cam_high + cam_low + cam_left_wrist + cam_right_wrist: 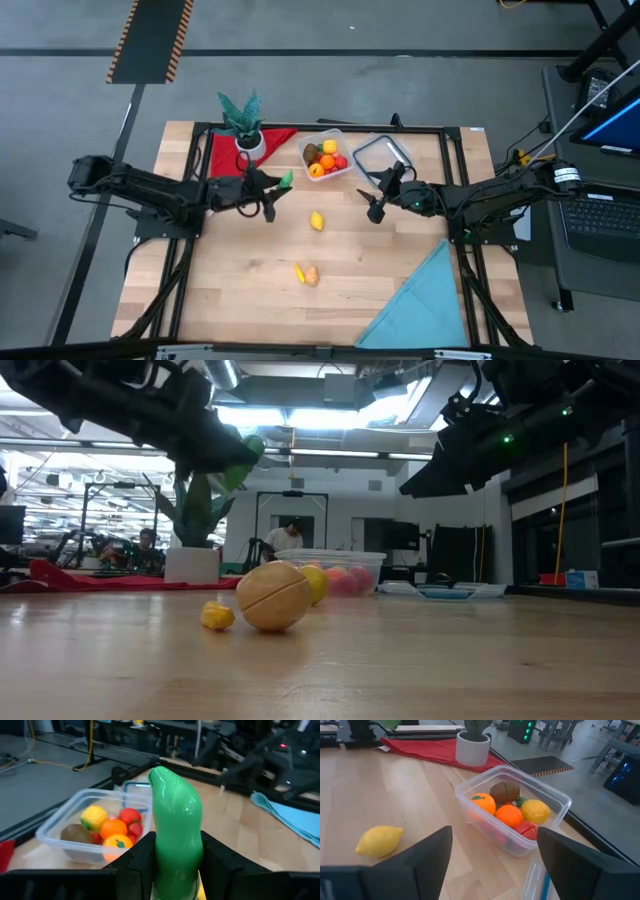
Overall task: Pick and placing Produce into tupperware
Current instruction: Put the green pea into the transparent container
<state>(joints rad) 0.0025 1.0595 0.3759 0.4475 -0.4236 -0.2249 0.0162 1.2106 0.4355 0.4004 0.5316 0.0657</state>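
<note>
The tub (pixel 326 156), already holding several fruits, sits just ahead of the left gripper (pixel 278 186), which clamps a green piece (pixel 176 832) upright between its fingers. This looks like the carry step; next it must travel over the rim and let go. The right gripper (pixel 376 205) waits beside the tub, fingers spread and empty, a lemon (pixel 379 840) near it.
</note>
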